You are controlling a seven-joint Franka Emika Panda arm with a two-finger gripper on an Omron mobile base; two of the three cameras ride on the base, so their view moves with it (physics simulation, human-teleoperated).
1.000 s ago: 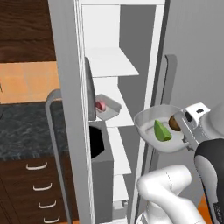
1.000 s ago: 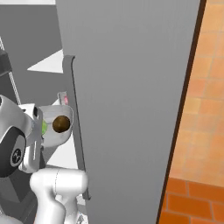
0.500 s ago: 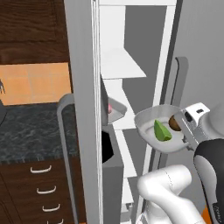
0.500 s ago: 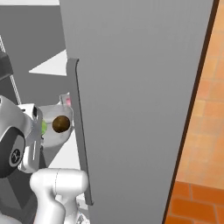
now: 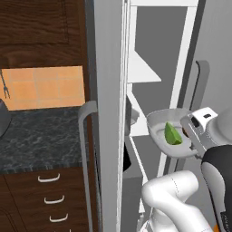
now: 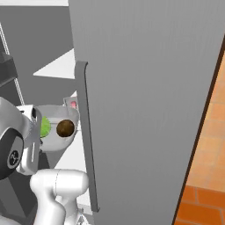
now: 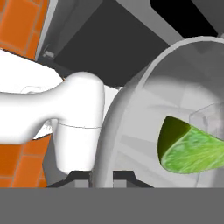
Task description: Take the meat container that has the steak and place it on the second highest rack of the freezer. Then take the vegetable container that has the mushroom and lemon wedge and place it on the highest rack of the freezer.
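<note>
My gripper (image 7: 101, 177) is shut on the rim of the grey vegetable container (image 5: 163, 129), holding it in the air in front of the open freezer (image 5: 154, 45). In it lie the green lemon wedge (image 5: 172, 134) and the brown mushroom (image 6: 65, 128); the lemon wedge (image 7: 188, 146) sits close up in the hand view. Behind the held container (image 6: 57, 115), a corner of the meat container with the pink steak (image 6: 72, 104) rests on a white rack. A higher white rack (image 5: 142, 72) stands bare above it.
A closed grey door (image 6: 145, 88), with its long handle (image 6: 85, 132), stands close on the right of the container. On the left are another grey door edge with a handle (image 5: 86, 149), a dark stone counter (image 5: 41, 140) and wooden drawers (image 5: 50, 195).
The whole picture has shifted, so the base has driven: the freezer slides right in the left base view. The container stays in my grip at the same place relative to the arm.
</note>
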